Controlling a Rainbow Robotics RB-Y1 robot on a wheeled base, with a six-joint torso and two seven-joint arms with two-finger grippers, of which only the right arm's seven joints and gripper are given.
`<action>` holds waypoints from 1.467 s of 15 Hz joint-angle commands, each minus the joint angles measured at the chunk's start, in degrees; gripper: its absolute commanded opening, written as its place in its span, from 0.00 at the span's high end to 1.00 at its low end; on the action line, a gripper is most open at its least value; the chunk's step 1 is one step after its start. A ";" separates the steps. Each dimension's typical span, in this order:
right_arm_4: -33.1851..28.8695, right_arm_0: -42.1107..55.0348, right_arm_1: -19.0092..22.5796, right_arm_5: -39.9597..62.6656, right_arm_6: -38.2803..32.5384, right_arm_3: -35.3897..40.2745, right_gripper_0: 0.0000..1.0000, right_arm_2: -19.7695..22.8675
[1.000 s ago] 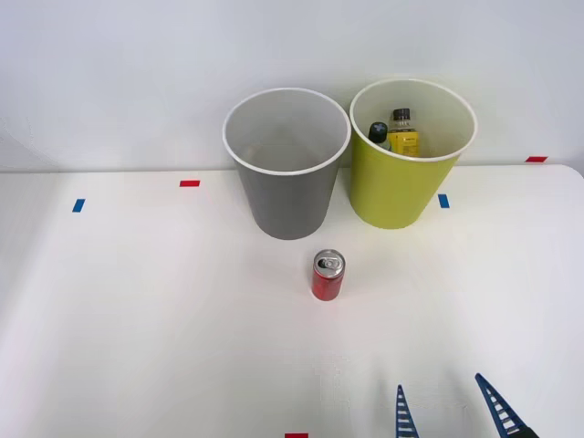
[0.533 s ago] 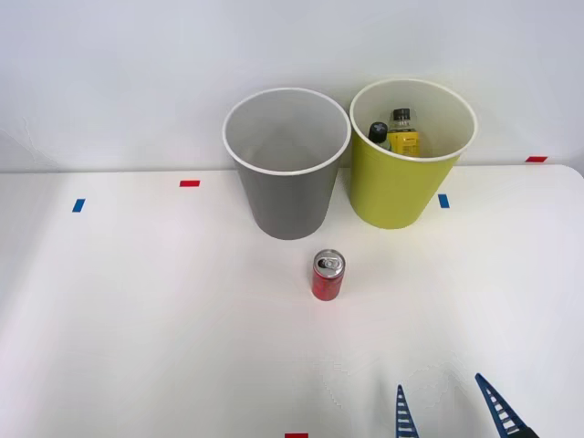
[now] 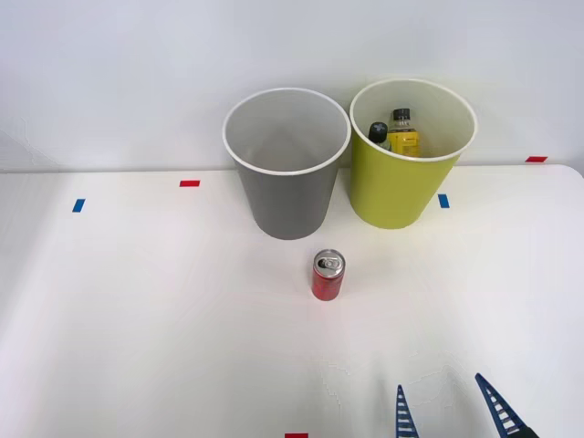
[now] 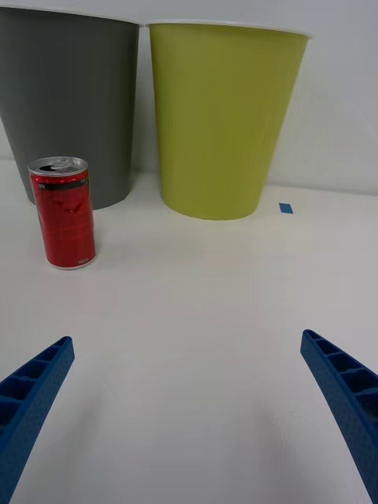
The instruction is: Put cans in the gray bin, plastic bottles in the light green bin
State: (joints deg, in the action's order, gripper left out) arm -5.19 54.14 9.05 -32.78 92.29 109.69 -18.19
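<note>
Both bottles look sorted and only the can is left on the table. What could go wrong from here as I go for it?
1. The right gripper is open but sits to the right of the can; closing in off-centre could tip the can, which stands upright.
2. The gray bin and green bin stand almost touching, so a sloppy release could drop the can among the bottles.
3. A low carry might knock the gray bin's rim.

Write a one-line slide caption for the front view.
Open right gripper waits near a red can standing before the gray bin and the green bin holding two bottles.
</note>
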 commanded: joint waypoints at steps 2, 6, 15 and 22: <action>0.00 0.00 0.00 0.00 0.00 0.00 0.00 0.00; 0.00 0.00 0.00 0.00 0.00 0.00 0.00 0.00; 0.09 -0.79 0.26 0.61 -0.18 -2.11 0.00 -0.44; 4.39 -6.42 6.50 -1.58 -1.67 -3.16 0.00 -5.19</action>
State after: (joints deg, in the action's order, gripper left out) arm -1.76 48.83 14.62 -34.50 90.96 106.55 -22.69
